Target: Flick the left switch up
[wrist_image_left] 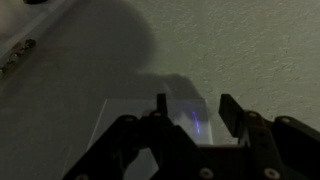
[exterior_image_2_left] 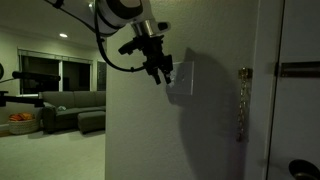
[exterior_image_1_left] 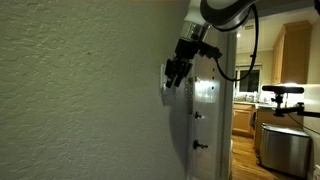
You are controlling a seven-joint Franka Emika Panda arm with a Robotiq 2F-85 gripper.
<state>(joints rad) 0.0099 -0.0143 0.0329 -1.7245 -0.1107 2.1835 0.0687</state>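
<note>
A white switch plate [exterior_image_2_left: 182, 80] is mounted on a textured wall, and shows in both exterior views [exterior_image_1_left: 168, 88]. In the wrist view the plate [wrist_image_left: 130, 112] lies just beyond the fingers, dim, with a faint bluish glint near its right edge. The switches themselves are too dark to tell apart. My gripper [exterior_image_2_left: 158, 70] is at the plate, fingertips close to or touching it [exterior_image_1_left: 172, 74]. In the wrist view the gripper [wrist_image_left: 192, 110] has its two fingers apart with nothing between them.
A door with a chain latch [exterior_image_2_left: 240, 100] and handle [exterior_image_2_left: 298, 168] stands beside the wall. A sofa [exterior_image_2_left: 70, 108] sits in the dim room behind. A kitchen with cabinets [exterior_image_1_left: 295, 50] and a tripod [exterior_image_1_left: 282, 95] lies past the door edge.
</note>
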